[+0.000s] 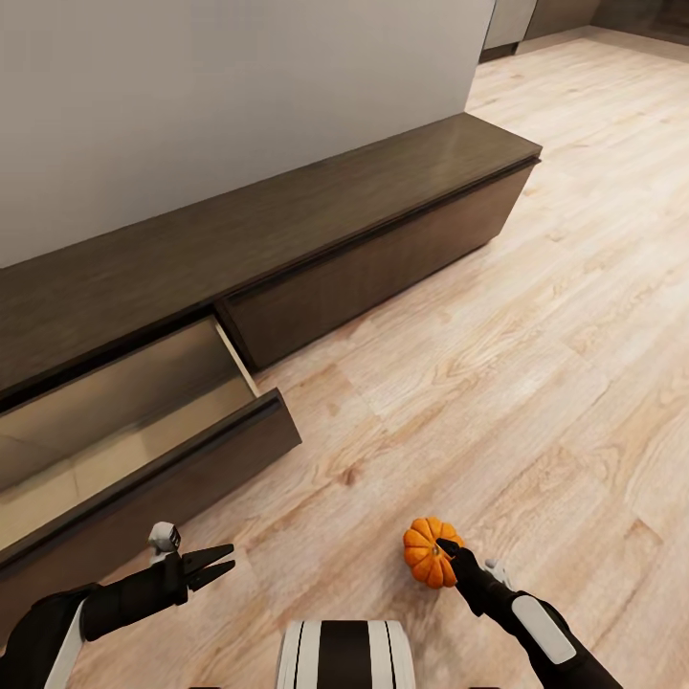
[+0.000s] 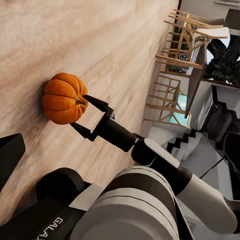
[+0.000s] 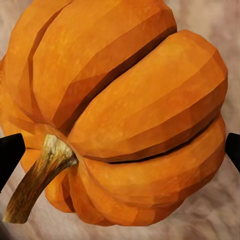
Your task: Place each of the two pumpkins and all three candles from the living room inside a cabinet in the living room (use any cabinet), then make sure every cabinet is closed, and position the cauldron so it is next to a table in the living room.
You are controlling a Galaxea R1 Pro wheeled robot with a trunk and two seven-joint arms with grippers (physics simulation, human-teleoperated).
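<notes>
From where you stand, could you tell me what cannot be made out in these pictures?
- Open drawer: its left part is cut off by the head view's edge.
- Pumpkin: its underside faces away in the head view; whether it has left the floor is unclear.
- Right pincer: the pumpkin blocks the right wrist view, so pad contact is unclear.

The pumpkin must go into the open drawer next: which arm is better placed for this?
The right arm, probably. Its gripper already has the pumpkin between its fingers. The left gripper is empty and open, though nearer the open drawer.
</notes>
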